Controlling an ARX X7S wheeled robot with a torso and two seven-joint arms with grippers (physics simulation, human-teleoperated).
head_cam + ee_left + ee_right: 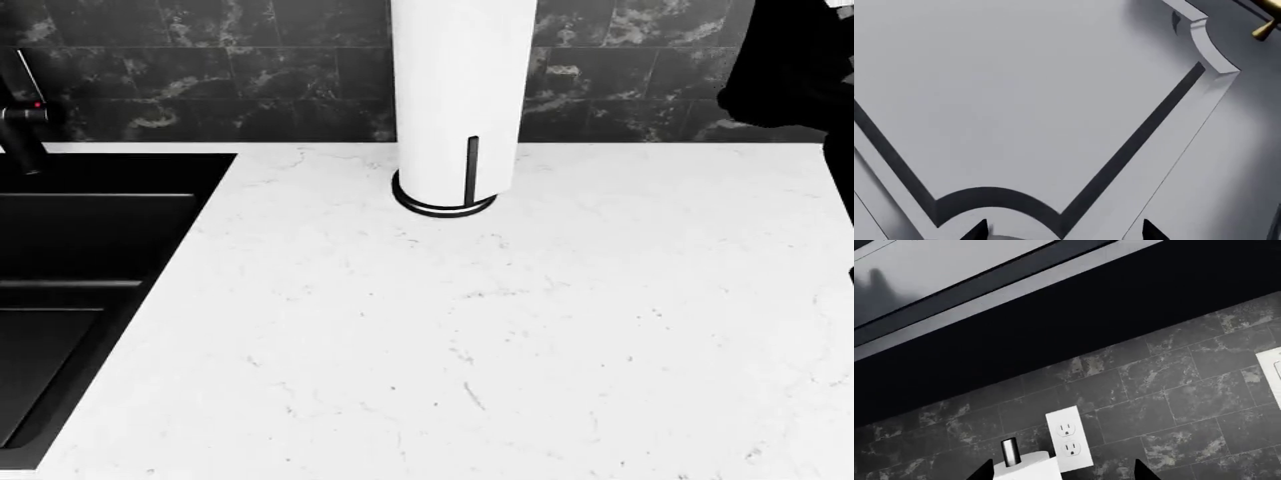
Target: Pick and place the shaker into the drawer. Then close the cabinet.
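Countertop (534, 330) bears only upright paper-towel roll (461, 100) — shaker, drawer unseen.

No readable text, label or number anywhere; perhaps too blurred on the wall outlet (1069, 439)

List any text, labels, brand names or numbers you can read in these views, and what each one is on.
None: no readable text shows in any of the three views.
White paper towel roll: blank.
Wall outlet: only its slots, no lettering.
Cabinet door panel and brass knob: no markings.
White marble counter and black sink: no labels.
The shaker and drawer are not in view.
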